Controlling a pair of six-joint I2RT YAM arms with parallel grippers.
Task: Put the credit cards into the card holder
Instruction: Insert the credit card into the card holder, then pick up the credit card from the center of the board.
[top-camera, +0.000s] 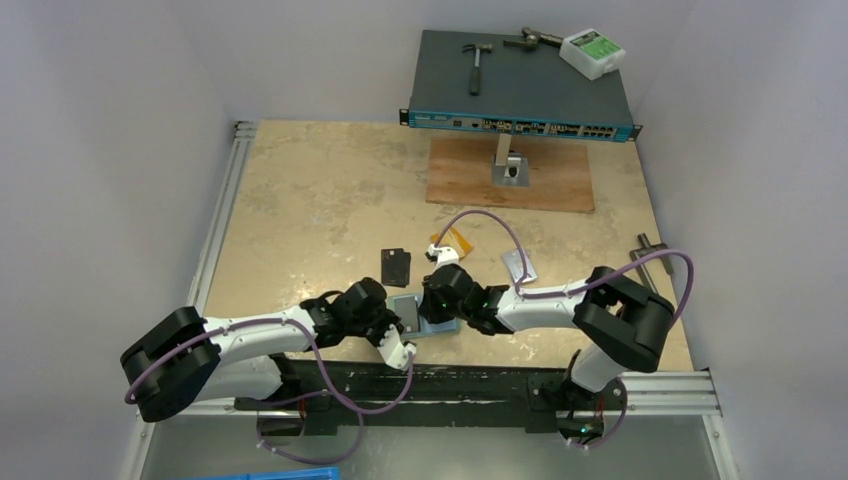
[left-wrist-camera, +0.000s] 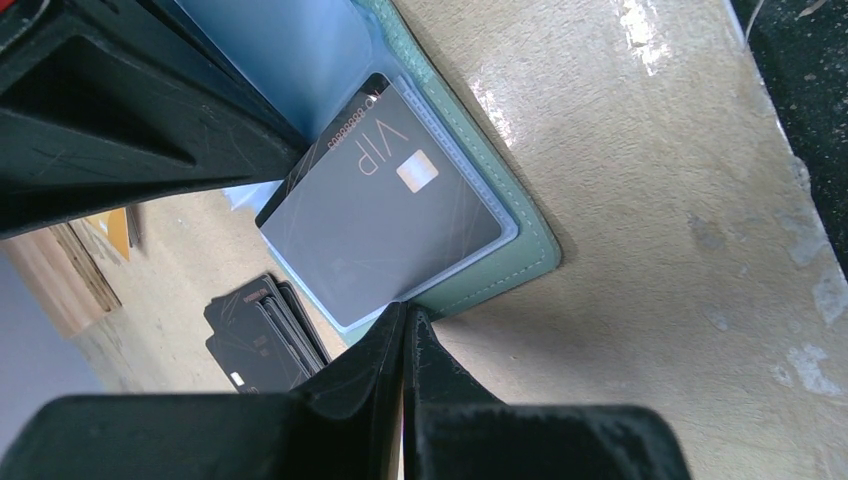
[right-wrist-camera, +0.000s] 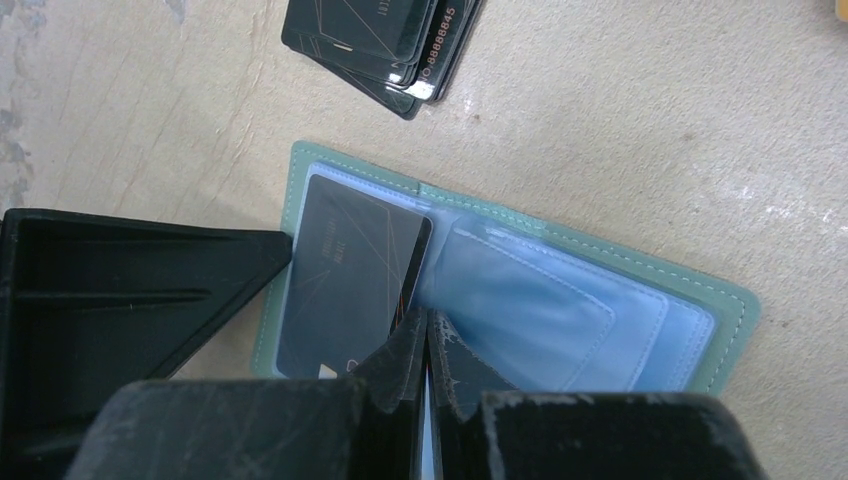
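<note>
A tan table (top-camera: 320, 200) is shown, with an open teal card holder (right-wrist-camera: 560, 310) laid flat near its near edge, between the two arms. The left gripper (left-wrist-camera: 405, 315) is seen closed on the holder's edge. The right gripper (right-wrist-camera: 425, 320) is likewise closed on a card's edge, at the fold. A grey VIP card (left-wrist-camera: 390, 220) is laid on one half of the pale blue lining. A stack of dark cards (right-wrist-camera: 375, 40) is seen just beyond the holder, and an orange card (top-camera: 452, 240) farther off.

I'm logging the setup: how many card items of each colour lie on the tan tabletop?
Teal card holder: 1
Grey VIP card: 1
Dark card stack: 1
Orange card: 1
Silver card: 1
Total: 5
</note>
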